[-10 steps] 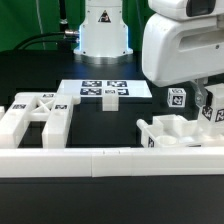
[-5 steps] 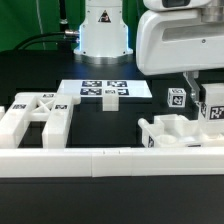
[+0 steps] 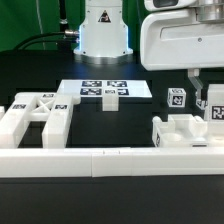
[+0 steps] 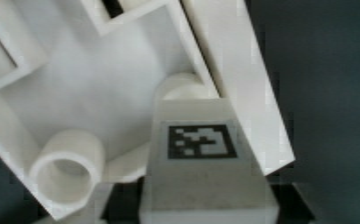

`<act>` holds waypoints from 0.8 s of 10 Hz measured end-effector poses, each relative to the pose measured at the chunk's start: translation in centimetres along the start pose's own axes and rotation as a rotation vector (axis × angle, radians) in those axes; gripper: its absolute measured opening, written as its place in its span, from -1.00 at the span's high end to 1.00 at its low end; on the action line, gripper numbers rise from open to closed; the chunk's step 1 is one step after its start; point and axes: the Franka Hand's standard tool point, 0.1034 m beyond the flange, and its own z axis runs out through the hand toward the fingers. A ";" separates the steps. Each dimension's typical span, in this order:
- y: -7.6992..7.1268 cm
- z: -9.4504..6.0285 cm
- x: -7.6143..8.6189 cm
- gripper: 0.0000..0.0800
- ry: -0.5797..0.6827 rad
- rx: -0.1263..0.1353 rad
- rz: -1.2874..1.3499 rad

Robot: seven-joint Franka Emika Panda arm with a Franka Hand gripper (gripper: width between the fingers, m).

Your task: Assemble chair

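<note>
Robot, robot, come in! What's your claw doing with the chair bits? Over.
Copy: gripper looks shut on tagged post, at frame piece. X-braced panel apart, exterior view's left. Close in front: border rail.

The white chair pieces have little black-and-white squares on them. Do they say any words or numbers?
No words, numbers or brand names can be read in either view.
The squares on the post, the X-braced panel and the marker board are coded patterns, not writing.
</note>
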 end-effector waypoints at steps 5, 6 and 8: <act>-1.0 0.4 -0.5 0.28 0.014 0.046 0.571; -1.2 0.4 -0.7 0.28 -0.003 0.062 0.734; -1.3 0.4 -0.7 0.27 -0.016 0.071 0.843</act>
